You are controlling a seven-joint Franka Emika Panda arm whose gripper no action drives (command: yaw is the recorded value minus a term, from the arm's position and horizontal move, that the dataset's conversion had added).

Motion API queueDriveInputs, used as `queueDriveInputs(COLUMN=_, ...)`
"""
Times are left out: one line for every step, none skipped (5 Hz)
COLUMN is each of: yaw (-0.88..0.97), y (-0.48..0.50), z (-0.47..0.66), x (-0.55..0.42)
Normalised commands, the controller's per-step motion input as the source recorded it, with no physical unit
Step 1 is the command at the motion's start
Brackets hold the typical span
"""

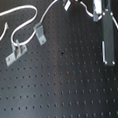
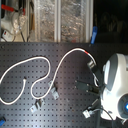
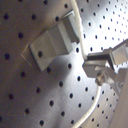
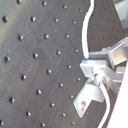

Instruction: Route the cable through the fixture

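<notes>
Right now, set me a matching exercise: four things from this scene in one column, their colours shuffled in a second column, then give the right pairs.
Things:
1. cable
2. perforated board
3. bracket
4. band near the cable's end

Colours:
a. red
b. white
c. black
d. grey metal

Pairs: 1-b, 2-c, 3-d, 4-a

White cable (image 2: 44,62), red band (image 2: 87,50) — black dotted board (image 1: 62,90), grey fixture (image 3: 52,42).
</notes>
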Motion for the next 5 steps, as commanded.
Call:
queueDriveInputs(yaw=-0.14, y=-0.183, z=-0.09, x=-0.018)
queueDriveInputs(yaw=-0.19, y=-0.173, z=-0.08, x=-0.011)
queueDriveInputs(yaw=0.0, y=0.0, z=0.02, x=0.0)
queueDriveInputs(yaw=0.0, y=0.072, z=0.33, x=-0.215)
queueDriveInputs(yaw=0.0, y=0.095, z=0.32, x=-0.227)
